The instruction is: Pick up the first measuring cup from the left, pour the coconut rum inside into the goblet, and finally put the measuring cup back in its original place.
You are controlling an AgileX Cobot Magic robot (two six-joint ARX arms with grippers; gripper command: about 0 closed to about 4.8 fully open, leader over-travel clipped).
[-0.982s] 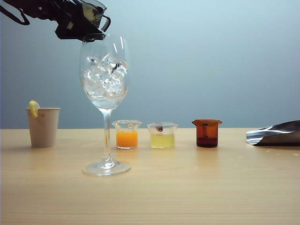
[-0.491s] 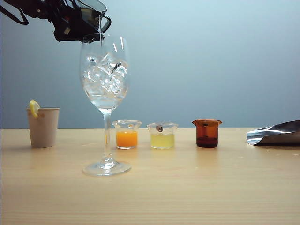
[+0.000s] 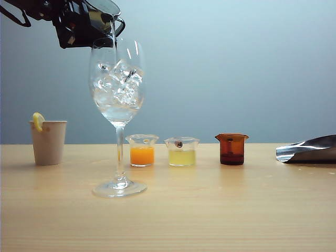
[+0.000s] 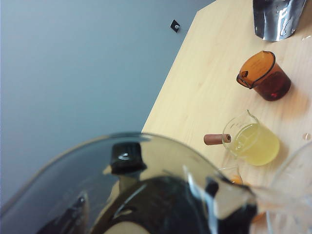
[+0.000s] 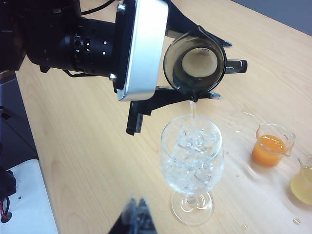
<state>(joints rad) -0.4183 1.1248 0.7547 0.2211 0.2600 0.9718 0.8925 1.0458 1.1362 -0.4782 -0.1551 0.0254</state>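
The left hand (image 5: 195, 61) is up above the goblet (image 3: 117, 89), its two black fingers (image 5: 183, 22) closed on either side of the first measuring cup (image 5: 195, 63), which it holds tipped with the spout down over the goblet's rim. In the right wrist view a thin stream of coconut rum (image 5: 193, 108) runs from the spout into the bowl, onto the ice cubes (image 5: 191, 146); in the exterior view the same stream shows as a fine line just inside the rim, and clear liquid lies at the bottom of the bowl. The left wrist view looks through the smoky cup's wall, with the rim of the goblet at one corner.

The goblet stands upright on the tabletop (image 3: 210, 210), its round foot nearer the camera than the row of cups. To the left in the exterior view is a beige paper cup (image 3: 48, 142) with a lemon slice (image 3: 38, 121) on its rim. Right of the stem stand a clear cup of orange liquid (image 3: 142, 150), a clear cup of pale yellow liquid (image 3: 181, 151) and an amber cup (image 3: 231, 149), each apart from the next. A shiny metal scoop (image 3: 307, 149) lies at the far right.

The right hand (image 5: 134, 214) shows only as a blurred dark tip at the edge of its own view, near the foot of the goblet; it is shut and empty
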